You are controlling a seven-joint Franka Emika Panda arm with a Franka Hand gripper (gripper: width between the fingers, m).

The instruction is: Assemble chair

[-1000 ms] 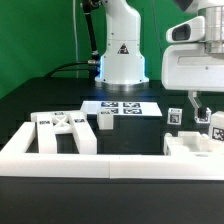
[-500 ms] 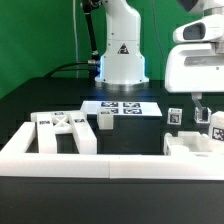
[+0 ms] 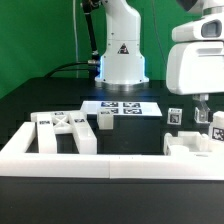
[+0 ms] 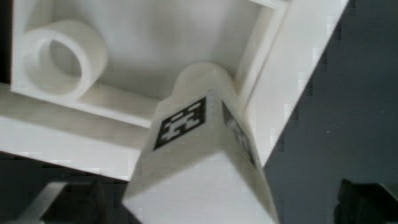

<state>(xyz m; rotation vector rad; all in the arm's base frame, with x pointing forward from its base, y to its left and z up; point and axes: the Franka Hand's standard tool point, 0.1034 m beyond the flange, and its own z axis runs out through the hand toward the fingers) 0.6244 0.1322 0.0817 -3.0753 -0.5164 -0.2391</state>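
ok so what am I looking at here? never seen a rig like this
One picture comes from a camera beside the scene, the other from a camera on the arm's wrist. The white machine is a robot arm on a black table; its two-finger gripper hangs at the exterior view's right. On the table lie white blocky plastic chair parts with black-and-white square tags: a frame piece, a short square post, more below the gripper. The flat tagged sheet is the marker board; the long white rail edges the workspace. The wrist view shows a tagged white post against a white piece with a round hole. The jaws look open; nothing held.
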